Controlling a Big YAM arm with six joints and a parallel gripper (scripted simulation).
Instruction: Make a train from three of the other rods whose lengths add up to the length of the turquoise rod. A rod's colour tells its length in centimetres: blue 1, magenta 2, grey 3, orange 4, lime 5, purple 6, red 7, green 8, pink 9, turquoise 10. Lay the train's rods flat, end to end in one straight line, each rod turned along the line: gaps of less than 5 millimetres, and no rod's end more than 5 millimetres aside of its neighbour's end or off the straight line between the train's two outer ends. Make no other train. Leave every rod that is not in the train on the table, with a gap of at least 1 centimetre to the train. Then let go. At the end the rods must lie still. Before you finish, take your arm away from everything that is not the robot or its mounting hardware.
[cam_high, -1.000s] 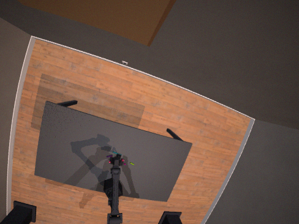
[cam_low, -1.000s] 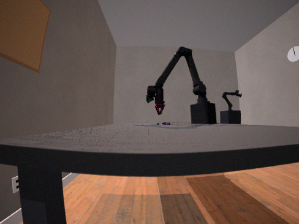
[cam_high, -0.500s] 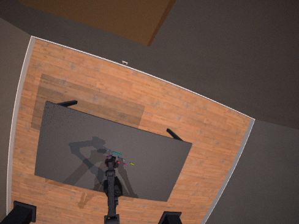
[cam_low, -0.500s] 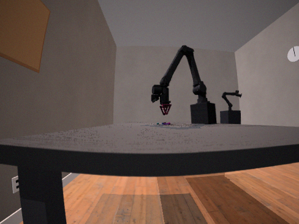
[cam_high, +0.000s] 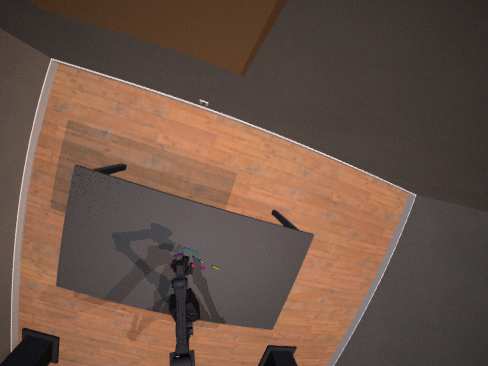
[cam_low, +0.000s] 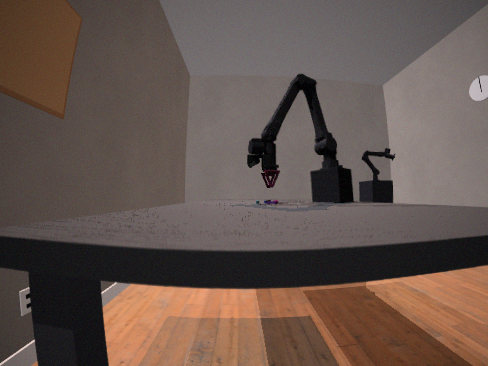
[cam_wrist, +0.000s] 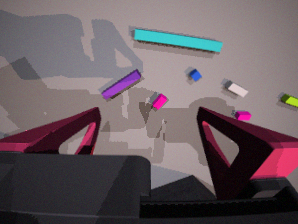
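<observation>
The black arm (cam_high: 181, 320) (cam_low: 282, 112) arches above the rods, its gripper (cam_high: 182, 266) (cam_low: 270, 187) (cam_wrist: 148, 112) hanging clear of them, probably to line up a pick. It is released, fingers wide, nothing between them.

The turquoise rod (cam_high: 191, 250) (cam_low: 257, 202) (cam_wrist: 178, 41) lies beyond the others, serving only as the measure. The purple rod (cam_high: 178, 255) (cam_wrist: 121, 84) slants apart from it; as the longest likely train piece, it could anchor the line. The lime rod (cam_high: 215, 267) (cam_wrist: 291, 100) lies off to one side, cut by the wrist view's edge. Between these lie the pale grey rod (cam_high: 201, 261) (cam_wrist: 236, 89), two magenta rods (cam_wrist: 160, 101) (cam_wrist: 243, 116) and the tiny blue rod (cam_high: 193, 257) (cam_wrist: 195, 75), all separate. No train exists yet; purple, grey and blue would add up (so would purple with both magentas). In fairness, the far views are too coarse to judge gaps.

Warm plank floor (cam_high: 150, 140) (cam_low: 215, 330) spreads under the dark grey tabletop (cam_high: 250, 260) (cam_low: 175, 230) (cam_wrist: 255, 20), which carries the arm's shadow. A brown panel (cam_high: 165, 30) (cam_low: 37, 55) overhangs the room; a second, smaller-looking arm (cam_low: 369, 162) stands behind, and a pale clock (cam_low: 481, 88) hangs on the wall.
</observation>
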